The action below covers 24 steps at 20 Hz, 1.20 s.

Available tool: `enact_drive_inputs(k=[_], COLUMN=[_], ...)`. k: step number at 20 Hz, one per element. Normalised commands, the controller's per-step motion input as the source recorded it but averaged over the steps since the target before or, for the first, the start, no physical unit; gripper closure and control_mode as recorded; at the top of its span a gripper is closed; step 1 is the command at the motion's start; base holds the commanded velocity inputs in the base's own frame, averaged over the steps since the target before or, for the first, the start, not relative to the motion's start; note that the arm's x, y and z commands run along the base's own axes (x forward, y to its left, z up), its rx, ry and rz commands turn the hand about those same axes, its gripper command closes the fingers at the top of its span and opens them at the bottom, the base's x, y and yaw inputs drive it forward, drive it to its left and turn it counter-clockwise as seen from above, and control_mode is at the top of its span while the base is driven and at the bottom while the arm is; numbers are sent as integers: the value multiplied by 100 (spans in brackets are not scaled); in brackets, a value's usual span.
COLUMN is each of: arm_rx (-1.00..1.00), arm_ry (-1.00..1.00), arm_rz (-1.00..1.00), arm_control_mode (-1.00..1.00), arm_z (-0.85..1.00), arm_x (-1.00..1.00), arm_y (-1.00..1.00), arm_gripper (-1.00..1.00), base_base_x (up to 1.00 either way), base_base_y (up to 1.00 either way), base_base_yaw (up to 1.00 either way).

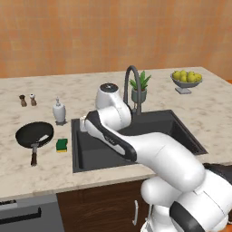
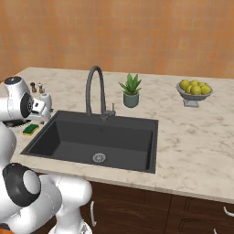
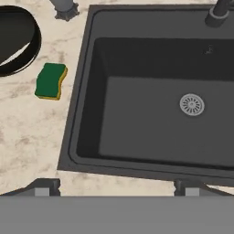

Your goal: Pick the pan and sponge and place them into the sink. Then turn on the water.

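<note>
Where the marbled beige desk (image 1: 199, 113) meets an orange wall (image 1: 113, 31), the dark sink (image 3: 91, 68) is set in, dry. Pan (image 1: 34, 134) and sponge (image 1: 61, 145) lie left of it on the desk. Gripper (image 3: 116, 186) hovers over the sink's near rim, fingers wide apart and empty.

We see the arm folded: the upper link rises from the base, the elbow bends high, and the forearm reaches forward and to the left. The wrist pitches down, so the hand looks almost straight down. The gripper (image 3: 116, 187) carries nothing (its two dark finger tips (image 3: 45, 186) sit wide apart, jaws fully spread).
</note>
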Motion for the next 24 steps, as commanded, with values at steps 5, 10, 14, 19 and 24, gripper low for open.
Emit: enact_drive_inputs(k=[5, 10, 14, 19, 24], arm_rx=[0, 0, 0, 0, 0], arm_ry=[0, 1, 2, 0, 1], arm_rz=[1, 4, 0, 0, 0], arm_control_mode=[-100, -100, -100, -100, -100], arm_z=[-31, -20, -2, -12, -1], arm_x=[28, 26, 39, 21, 17], arm_y=[55, 50, 71, 40, 43], arm_gripper=[-100, -100, -100, -100, -100], base_base_x=[0, 0, 0, 0, 0], base_base_y=[0, 0, 0, 0, 0], base_base_yaw=[0, 0, 0, 0, 0])
